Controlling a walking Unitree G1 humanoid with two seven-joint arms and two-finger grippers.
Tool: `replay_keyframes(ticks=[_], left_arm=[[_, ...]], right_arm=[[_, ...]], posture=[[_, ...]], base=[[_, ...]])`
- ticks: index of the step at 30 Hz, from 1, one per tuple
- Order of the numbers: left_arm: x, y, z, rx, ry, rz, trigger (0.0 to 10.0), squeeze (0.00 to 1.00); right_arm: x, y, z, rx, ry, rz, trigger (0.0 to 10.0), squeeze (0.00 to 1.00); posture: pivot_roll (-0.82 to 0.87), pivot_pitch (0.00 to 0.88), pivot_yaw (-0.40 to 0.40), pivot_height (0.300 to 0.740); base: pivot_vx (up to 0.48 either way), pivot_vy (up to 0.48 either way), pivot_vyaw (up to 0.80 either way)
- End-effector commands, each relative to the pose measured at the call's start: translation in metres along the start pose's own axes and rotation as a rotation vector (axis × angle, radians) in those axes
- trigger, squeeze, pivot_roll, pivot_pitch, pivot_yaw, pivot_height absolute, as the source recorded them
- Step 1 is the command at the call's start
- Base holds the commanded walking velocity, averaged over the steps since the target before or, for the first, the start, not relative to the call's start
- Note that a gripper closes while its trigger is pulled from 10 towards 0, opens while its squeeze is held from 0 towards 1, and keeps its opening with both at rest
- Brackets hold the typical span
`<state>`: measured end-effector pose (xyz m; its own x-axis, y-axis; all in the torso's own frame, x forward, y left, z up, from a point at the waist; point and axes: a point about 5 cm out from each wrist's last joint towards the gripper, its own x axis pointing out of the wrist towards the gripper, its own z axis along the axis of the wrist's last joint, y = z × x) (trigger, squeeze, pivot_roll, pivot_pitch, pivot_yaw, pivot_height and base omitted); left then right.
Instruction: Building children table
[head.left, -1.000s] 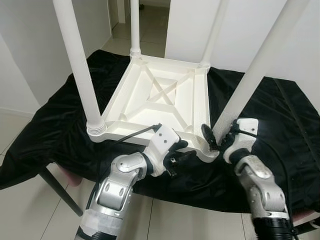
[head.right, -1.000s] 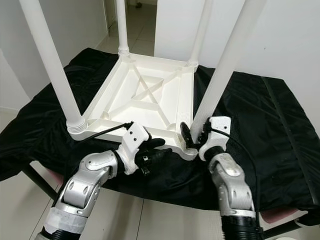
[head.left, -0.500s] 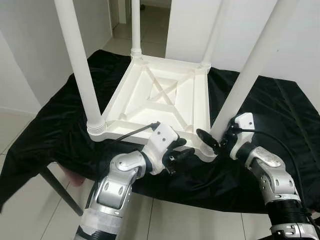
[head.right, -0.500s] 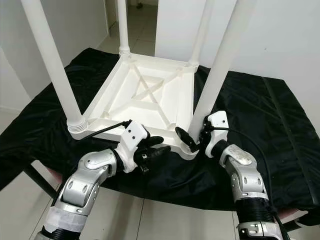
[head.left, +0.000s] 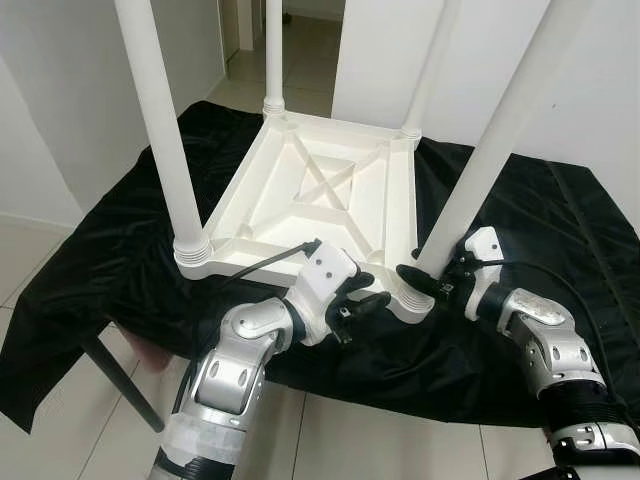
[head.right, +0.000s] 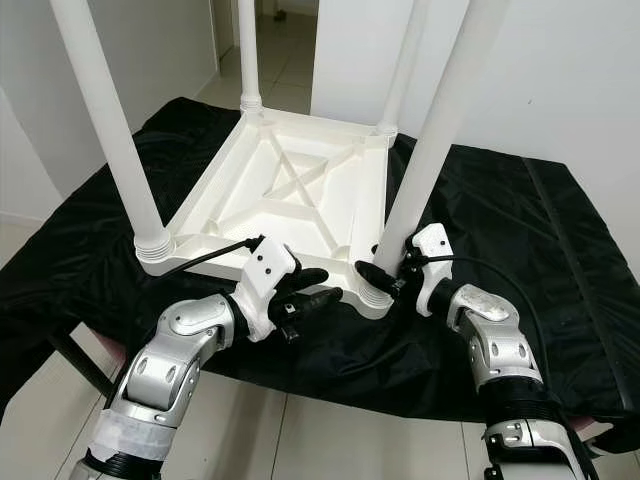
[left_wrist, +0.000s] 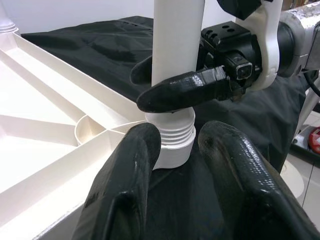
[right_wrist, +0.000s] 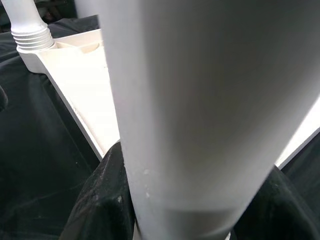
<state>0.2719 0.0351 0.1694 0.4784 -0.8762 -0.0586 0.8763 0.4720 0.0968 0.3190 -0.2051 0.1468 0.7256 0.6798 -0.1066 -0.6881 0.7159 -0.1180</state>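
A white children's table (head.left: 320, 190) lies upside down on a surface draped in black cloth (head.left: 100, 250), its four legs pointing up. The right gripper (head.right: 388, 275) has its fingers clamped around the base of the near-right leg (head.left: 480, 170), just above the threaded collar (left_wrist: 172, 135) where it joins the table's corner. The left gripper (head.left: 362, 300) sits just beside that same corner, at the table's near edge, its fingers (left_wrist: 125, 185) apart and holding nothing.
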Motion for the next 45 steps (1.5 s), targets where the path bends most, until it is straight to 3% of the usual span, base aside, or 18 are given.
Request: replay_keyframes(ticks=[1, 11, 12, 14, 16, 17, 19, 22, 23, 27, 33, 37, 38, 45], left_arm=[[0.001, 0.008, 0.0, -0.004, -0.001, 0.174, 10.0, 0.0], [0.001, 0.009, 0.001, -0.008, -0.004, 0.175, 10.0, 0.0], [0.001, 0.009, 0.001, -0.01, -0.003, 0.174, 10.0, 0.0], [0.001, 0.009, 0.001, -0.01, -0.003, 0.174, 10.0, 0.0], [0.001, 0.008, 0.0, -0.015, -0.002, 0.173, 10.0, 0.0], [0.001, 0.008, 0.0, -0.015, -0.002, 0.173, 10.0, 0.0], [0.001, 0.008, 0.0, -0.017, -0.002, 0.171, 10.0, 0.0], [0.001, 0.008, 0.0, -0.018, -0.002, 0.17, 10.0, 0.0], [0.002, 0.008, 0.0, -0.018, -0.002, 0.169, 10.0, 0.0], [0.002, 0.007, 0.0, -0.02, -0.002, 0.167, 10.0, 0.0], [0.001, 0.007, 0.0, -0.023, -0.004, 0.168, 10.0, 0.0], [0.002, 0.006, 0.0, -0.023, -0.002, 0.169, 10.0, 0.0], [0.002, 0.006, 0.0, -0.023, -0.002, 0.171, 10.0, 0.0], [0.002, 0.008, 0.001, -0.021, -0.006, 0.184, 10.0, 0.0]], right_arm=[[0.0, 0.003, -0.009, 0.07, 0.031, -0.051, 10.0, 0.0], [0.004, 0.008, -0.005, 0.113, 0.004, -0.22, 10.0, 0.0], [0.005, 0.013, -0.003, 0.126, -0.013, -0.297, 10.0, 0.0], [0.005, 0.013, -0.003, 0.126, -0.013, -0.297, 10.0, 0.0], [0.009, 0.022, -0.002, 0.194, -0.034, -0.461, 10.0, 0.0], [0.009, 0.022, -0.002, 0.194, -0.034, -0.461, 10.0, 0.0], [0.013, 0.033, -0.001, 0.245, -0.053, -0.594, 10.0, 0.0], [0.014, 0.038, 0.0, 0.253, -0.057, -0.646, 10.0, 0.0], [0.017, 0.045, 0.002, 0.268, -0.062, -0.734, 10.0, 0.0], [0.022, 0.058, 0.005, 0.31, -0.069, -0.878, 10.0, 0.0], [0.034, 0.073, 0.011, 0.374, -0.086, -0.909, 10.0, 0.0], [0.031, 0.071, 0.016, 0.353, -0.113, -0.875, 10.0, 0.0], [0.029, 0.069, 0.018, 0.348, -0.134, -0.851, 10.0, 1.0], [0.017, 0.06, 0.019, 0.33, -0.172, -0.739, 10.0, 1.0]], posture=[[-0.01, 0.0, -0.097, 0.74], [-0.02, 0.007, -0.094, 0.74], [-0.02, 0.01, -0.093, 0.74], [-0.02, 0.01, -0.093, 0.74], [-0.03, 0.017, -0.09, 0.74], [-0.03, 0.017, -0.09, 0.74], [-0.03, 0.018, -0.088, 0.74], [-0.03, 0.018, -0.088, 0.74], [-0.03, 0.02, -0.085, 0.74], [-0.03, 0.022, -0.086, 0.74], [-0.02, 0.023, -0.087, 0.74], [-0.02, 0.023, -0.087, 0.74], [-0.02, 0.024, -0.087, 0.74], [-0.02, 0.023, -0.091, 0.74]], base=[[0.0, 0.0, 0.0], [0.0, 0.0, 0.0], [0.0, 0.0, 0.0], [0.0, 0.0, 0.0], [0.0, 0.0, 0.0], [0.0, 0.0, 0.0], [0.0, 0.0, 0.0], [0.0, 0.0, 0.0], [0.0, 0.0, 0.0], [0.0, 0.0, 0.0], [0.0, 0.0, 0.0], [0.0, 0.0, 0.0], [0.0, 0.0, 0.0], [0.0, 0.0, 0.0]])
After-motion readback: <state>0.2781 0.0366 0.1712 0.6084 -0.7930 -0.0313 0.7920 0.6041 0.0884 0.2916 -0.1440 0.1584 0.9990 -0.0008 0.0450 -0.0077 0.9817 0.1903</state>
